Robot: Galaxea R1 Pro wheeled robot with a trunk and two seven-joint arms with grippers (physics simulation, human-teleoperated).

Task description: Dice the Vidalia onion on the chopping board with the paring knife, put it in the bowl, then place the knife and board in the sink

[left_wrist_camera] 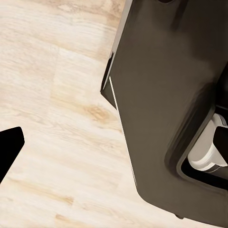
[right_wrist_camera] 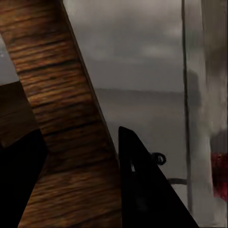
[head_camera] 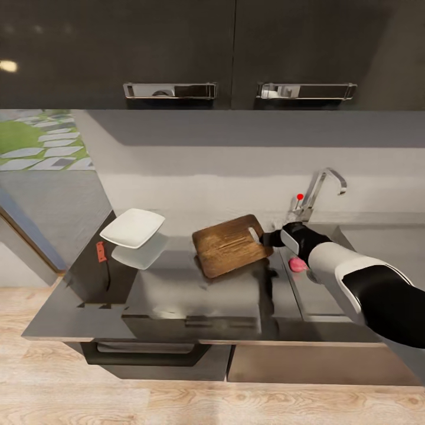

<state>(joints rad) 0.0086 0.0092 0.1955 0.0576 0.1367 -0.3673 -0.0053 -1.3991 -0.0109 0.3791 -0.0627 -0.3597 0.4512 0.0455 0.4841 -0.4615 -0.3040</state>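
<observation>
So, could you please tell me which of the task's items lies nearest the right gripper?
The chopping board: the right gripper sits at its slotted end, fingers astride its edge, while the Vidalia onion lies lower in the sink.

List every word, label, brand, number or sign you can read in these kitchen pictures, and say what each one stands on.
None: no readable text shows in any view.
The chopping board bears wood grain only.
The white bowl is plain.
The cabinet handles carry reflections, no lettering.
The tap's red knob is unmarked.
The paring knife handle is too small to show any mark.
</observation>
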